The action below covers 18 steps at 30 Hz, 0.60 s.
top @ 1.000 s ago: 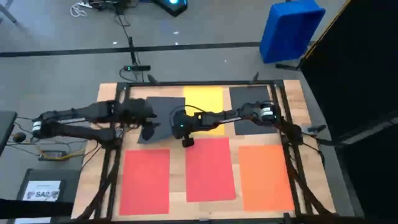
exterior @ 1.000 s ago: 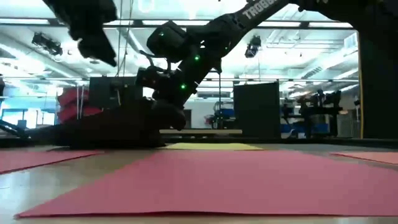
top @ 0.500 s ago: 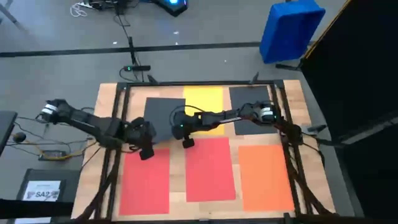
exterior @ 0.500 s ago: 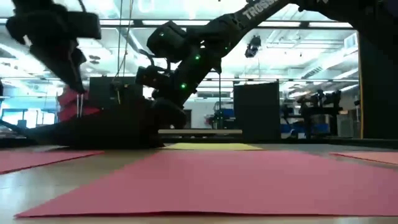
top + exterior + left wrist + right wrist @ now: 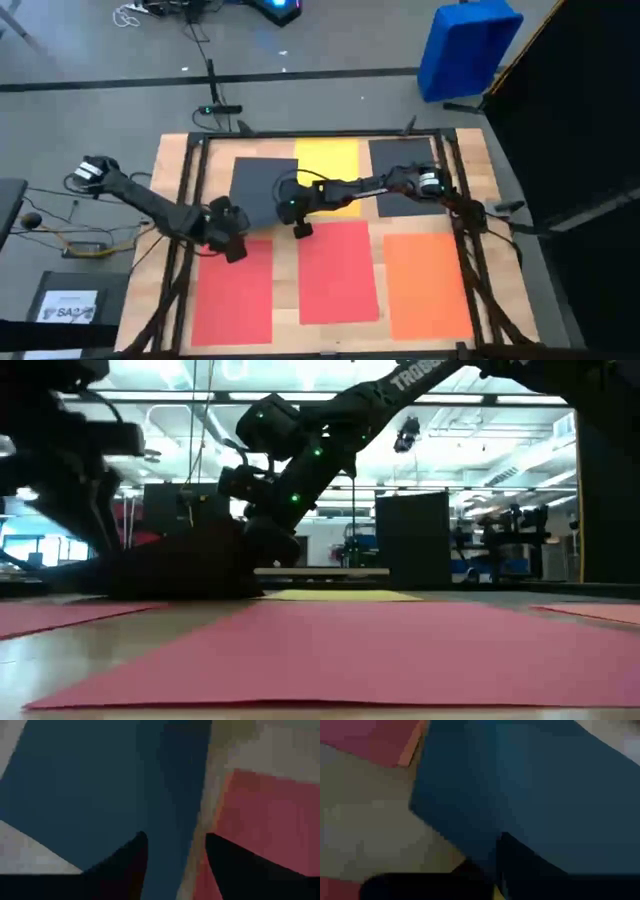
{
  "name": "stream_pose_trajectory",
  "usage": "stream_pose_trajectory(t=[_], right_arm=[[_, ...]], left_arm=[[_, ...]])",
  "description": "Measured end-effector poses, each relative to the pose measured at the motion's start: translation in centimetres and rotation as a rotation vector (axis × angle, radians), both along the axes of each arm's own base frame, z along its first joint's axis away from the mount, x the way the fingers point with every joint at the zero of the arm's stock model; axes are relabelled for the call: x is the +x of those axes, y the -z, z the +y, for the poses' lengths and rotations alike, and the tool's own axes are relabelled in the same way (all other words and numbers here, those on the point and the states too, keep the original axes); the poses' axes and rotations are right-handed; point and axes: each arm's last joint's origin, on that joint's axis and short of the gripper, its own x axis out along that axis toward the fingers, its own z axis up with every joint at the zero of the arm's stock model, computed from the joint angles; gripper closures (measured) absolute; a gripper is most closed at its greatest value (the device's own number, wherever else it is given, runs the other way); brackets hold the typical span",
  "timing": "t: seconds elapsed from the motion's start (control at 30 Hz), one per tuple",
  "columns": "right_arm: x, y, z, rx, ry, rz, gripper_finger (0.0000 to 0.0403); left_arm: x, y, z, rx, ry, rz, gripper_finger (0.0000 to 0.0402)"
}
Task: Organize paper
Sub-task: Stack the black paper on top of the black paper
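Room: grey floor (image 5: 90, 110) around the table, a blue bin (image 5: 465, 45) well apart beyond it, cables (image 5: 205, 70) trailing; the low view shows a hall with ceiling lights.
Table: pale wood (image 5: 285, 300) inside a dark frame (image 5: 190, 250).
Paper: six sheets in two rows; far row dark sheet (image 5: 255, 190), yellow sheet (image 5: 328, 160), second dark sheet (image 5: 400, 160); near row two red sheets (image 5: 335, 275), one orange sheet (image 5: 425, 280).
Right gripper (image 5: 301, 229): jaws together, at the dark sheet's near corner, possibly pressing it.
Left gripper (image 5: 235, 250): fingers apart, holding nothing, over the left red sheet's far edge.
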Motion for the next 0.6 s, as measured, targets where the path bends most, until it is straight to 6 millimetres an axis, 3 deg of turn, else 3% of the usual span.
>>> stream_pose_trajectory(t=[0.37, 0.47, 0.6], right_arm=[[0.0, 0.0, 0.1, 0.014, -0.013, 0.003, 0.0403], [0.0, 0.0, 0.1, 0.014, -0.013, 0.002, 0.0403], [0.0, 0.0, 0.0, 0.013, -0.013, 0.002, 0.0403]], left_arm=[[0.4, 2.1, 0.0, 0.102, -0.021, 0.093, 0.0236], [0.5, 2.2, 0.0, 0.119, -0.024, 0.092, 0.0266], [0.5, 2.2, 0.0, 0.125, -0.024, 0.090, 0.0342]])
